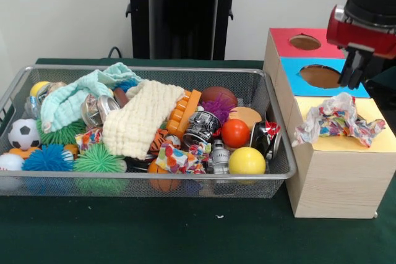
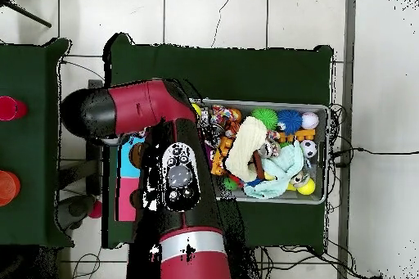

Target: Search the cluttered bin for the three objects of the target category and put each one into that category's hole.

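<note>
The wire mesh bin (image 1: pixel 142 67) fills the left of the table and is full of clutter; it also shows in the overhead view (image 2: pixel 323 109). One confetti cloth (image 1: pixel 337 119) lies crumpled on the yellow top (image 1: pixel 378 143) of the wooden box, hiding any hole there. A second confetti cloth (image 1: pixel 179 159) lies at the bin's front middle. A third (image 1: pixel 90 137) peeks out beside the green spiky ball. My gripper (image 1: pixel 354 71) hangs just above the cloth on the box, over the blue top, open and empty. In the overhead view the arm (image 2: pixel 176 169) hides it.
The wooden box also has a red top with a hole (image 1: pixel 304 42) and a blue top with a hole (image 1: pixel 320 76). A cream waffle cloth (image 1: pixel 139 119), a mint towel (image 1: pixel 74 97), a yellow ball (image 1: pixel 246 161), an orange ball (image 1: pixel 235 133) and spiky balls (image 1: pixel 98 159) crowd the bin.
</note>
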`<state>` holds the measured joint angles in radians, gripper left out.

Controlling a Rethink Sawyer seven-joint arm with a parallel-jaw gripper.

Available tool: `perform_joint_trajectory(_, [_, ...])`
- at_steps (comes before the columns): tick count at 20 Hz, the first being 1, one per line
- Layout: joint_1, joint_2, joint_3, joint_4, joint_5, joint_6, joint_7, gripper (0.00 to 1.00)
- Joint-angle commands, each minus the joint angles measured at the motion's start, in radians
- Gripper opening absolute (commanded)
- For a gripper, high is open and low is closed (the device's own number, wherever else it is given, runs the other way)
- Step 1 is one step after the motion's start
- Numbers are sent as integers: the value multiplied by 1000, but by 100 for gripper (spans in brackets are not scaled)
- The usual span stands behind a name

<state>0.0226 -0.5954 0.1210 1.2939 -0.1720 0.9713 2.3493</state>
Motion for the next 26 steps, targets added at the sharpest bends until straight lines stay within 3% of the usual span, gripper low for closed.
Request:
perform_joint_trajectory(1, [-40, -34, 113, 1, -30, 117, -241, 0])
perform_joint_trajectory(8, [-44, -46, 119, -1, -88, 52, -258, 0])
perform_joint_trajectory(16, [-37, -8, 105, 36, -201, -163, -197, 0])
perform_joint_trajectory(23, [-42, -1, 115, 23, -221, -159, -194, 0])
perform_joint_trajectory(26, [-46, 13, 113, 39, -235, -209, -170, 0])
